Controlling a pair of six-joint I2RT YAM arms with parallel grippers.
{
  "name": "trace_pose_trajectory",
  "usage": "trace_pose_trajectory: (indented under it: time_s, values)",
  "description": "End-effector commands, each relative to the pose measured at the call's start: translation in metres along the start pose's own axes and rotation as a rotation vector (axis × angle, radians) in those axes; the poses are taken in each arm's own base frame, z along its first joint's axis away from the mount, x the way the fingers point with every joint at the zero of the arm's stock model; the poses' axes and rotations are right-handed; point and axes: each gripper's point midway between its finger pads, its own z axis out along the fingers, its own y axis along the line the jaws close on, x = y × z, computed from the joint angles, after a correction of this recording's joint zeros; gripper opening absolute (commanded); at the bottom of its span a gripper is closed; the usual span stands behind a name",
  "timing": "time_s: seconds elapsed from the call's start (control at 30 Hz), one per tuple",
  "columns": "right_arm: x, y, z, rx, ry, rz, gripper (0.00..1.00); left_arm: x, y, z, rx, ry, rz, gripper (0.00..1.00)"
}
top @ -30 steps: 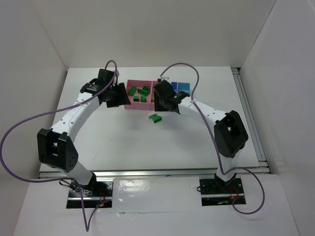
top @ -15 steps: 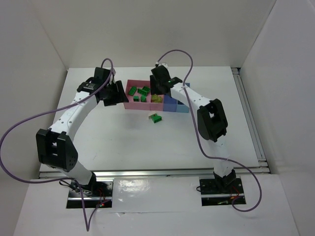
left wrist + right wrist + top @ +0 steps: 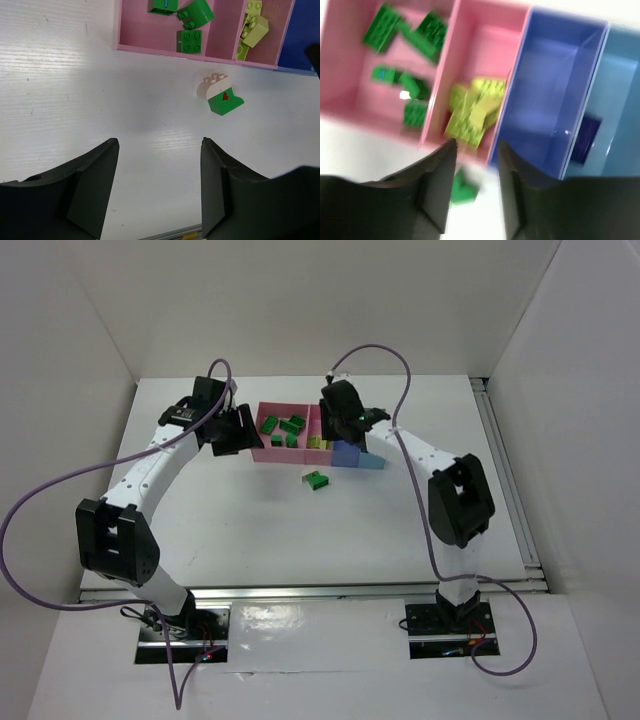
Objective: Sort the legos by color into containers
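Note:
Several dark green legos (image 3: 285, 427) lie in the large pink tray (image 3: 262, 454); they also show in the right wrist view (image 3: 405, 35). Yellow-green legos (image 3: 472, 112) lie in the smaller pink tray (image 3: 490, 35). The blue tray (image 3: 547, 90) holds nothing. A dark blue lego (image 3: 586, 137) lies in the light-blue tray beside it. One green lego with a white part (image 3: 220, 95) lies on the table in front of the trays (image 3: 316, 480). My left gripper (image 3: 159, 145) is open and empty, left of the trays (image 3: 240, 432). My right gripper (image 3: 476, 145) is open and empty above the trays (image 3: 335, 435).
The light-blue tray (image 3: 373, 461) ends the row on the right. White walls enclose the table on three sides. A metal rail (image 3: 505, 470) runs along the right edge. Purple cables loop from both arms.
My right arm has swung back and up over the trays, and its elbow has shifted. The yellow-green legos now show in the smaller pink tray. My left arm has barely moved.

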Motion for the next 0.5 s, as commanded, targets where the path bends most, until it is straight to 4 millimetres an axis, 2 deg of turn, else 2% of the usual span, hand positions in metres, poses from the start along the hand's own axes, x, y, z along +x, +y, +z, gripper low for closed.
trace_pose_trajectory:
  time_s: [0.0, 0.03, 0.1, 0.13, 0.23, 0.27, 0.3, 0.33, 0.37, 0.47]
  values:
    - [0.015, 0.022, -0.038, -0.076, -0.027, -0.025, 0.29, -0.011, -0.005, -0.004, 0.022, -0.026, 0.009, 0.68]
    - [0.035, 0.036, -0.042, -0.156, 0.024, -0.080, 0.29, -0.012, -0.003, -0.004, 0.012, -0.030, 0.009, 0.67]
    - [0.064, 0.044, -0.047, -0.188, 0.082, -0.143, 0.29, -0.010, -0.002, -0.002, 0.011, -0.029, 0.008, 0.67]
    - [0.086, 0.041, -0.046, -0.183, 0.128, -0.184, 0.39, -0.012, -0.003, -0.001, 0.015, -0.037, 0.009, 0.67]
    - [0.106, 0.045, -0.046, -0.208, 0.180, -0.244, 0.75, -0.010, -0.003, 0.002, 0.020, -0.025, 0.009, 0.67]
    - [0.113, 0.049, -0.045, -0.236, 0.209, -0.258, 0.91, -0.012, -0.004, 0.002, 0.023, -0.033, 0.010, 0.67]
    - [0.127, 0.047, -0.033, -0.219, 0.257, -0.268, 0.93, -0.004, 0.000, 0.006, 0.014, -0.012, 0.007, 0.67]
    - [0.114, 0.049, -0.028, -0.218, 0.247, -0.278, 0.95, -0.004, 0.000, 0.008, 0.015, -0.015, 0.007, 0.67]
    - [0.118, 0.043, -0.023, -0.183, 0.274, -0.297, 0.97, -0.004, 0.000, 0.008, 0.015, -0.015, -0.002, 0.67]
    - [0.116, 0.033, -0.006, -0.101, 0.265, -0.331, 0.97, 0.002, 0.001, 0.013, 0.018, 0.006, -0.004, 0.67]
